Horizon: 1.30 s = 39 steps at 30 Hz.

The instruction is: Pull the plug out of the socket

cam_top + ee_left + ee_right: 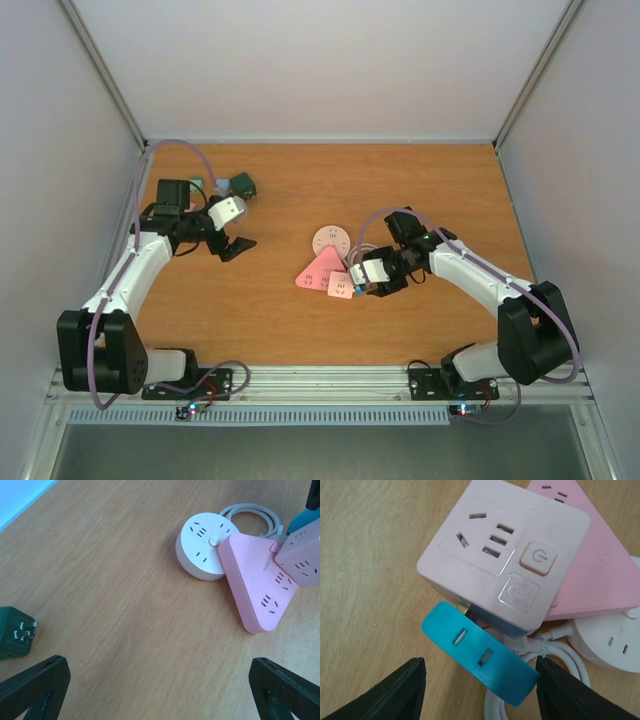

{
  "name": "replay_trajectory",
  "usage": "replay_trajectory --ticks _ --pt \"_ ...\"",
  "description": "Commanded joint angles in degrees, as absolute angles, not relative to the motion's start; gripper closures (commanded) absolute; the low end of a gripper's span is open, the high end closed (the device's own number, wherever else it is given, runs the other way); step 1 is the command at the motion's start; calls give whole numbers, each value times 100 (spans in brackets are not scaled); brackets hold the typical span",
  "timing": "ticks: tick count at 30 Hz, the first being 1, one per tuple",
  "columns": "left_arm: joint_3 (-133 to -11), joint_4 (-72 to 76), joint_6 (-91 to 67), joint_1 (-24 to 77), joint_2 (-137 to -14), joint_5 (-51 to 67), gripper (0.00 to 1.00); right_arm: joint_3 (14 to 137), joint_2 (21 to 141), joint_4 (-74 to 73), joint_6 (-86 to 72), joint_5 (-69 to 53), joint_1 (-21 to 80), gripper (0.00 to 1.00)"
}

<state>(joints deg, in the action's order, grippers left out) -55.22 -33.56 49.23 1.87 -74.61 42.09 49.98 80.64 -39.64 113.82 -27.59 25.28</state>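
Note:
A blue plug (pixel 480 652) sits in the side of a pale pink cube socket (pixel 505 555), with a brass prong showing in a small gap between them. My right gripper (pixel 480 672) is open and straddles the plug; its right finger (pixel 560 690) is at the plug's end and the left finger stands apart. In the top view the right gripper (pixel 372 283) is beside the cube (pixel 340 285). My left gripper (pixel 240 218) is open and empty at the table's left, away from the sockets. Its view shows the cube (pixel 302 555) and the plug (pixel 305 517) at the far right.
A pink triangular power strip (pixel 320 268) and a white round socket (pixel 330 240) with a coiled white cord (pixel 560 655) lie against the cube. A dark green plug (pixel 15 632) lies by my left gripper. Walls enclose the wooden table (pixel 430 190).

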Motion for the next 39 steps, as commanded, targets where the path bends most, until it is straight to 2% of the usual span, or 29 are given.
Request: replay_trajectory --ticks 1,6,12,24,32,39 --pt "-5494 -2983 4843 190 -7543 4232 0 4831 7800 -4139 11217 -2760 2512 40" --pt "-5502 -2954 4871 190 -7597 4232 0 4610 7605 -4132 11091 -2752 2522 48" --pt "-5435 -3091 4943 258 -7543 4462 0 4390 7430 -3995 10639 -2755 2556 52" --pt "-4816 -2931 5896 1715 -7271 4354 0 4104 7187 -3333 9185 -2814 3015 56" --pt "-4794 -2254 6063 2824 -7712 4210 0 3604 6877 -2866 8793 -2516 3213 67" --pt "-4797 -1360 5716 3330 -8163 4191 3 3489 7039 -2246 8452 -2139 3226 75"
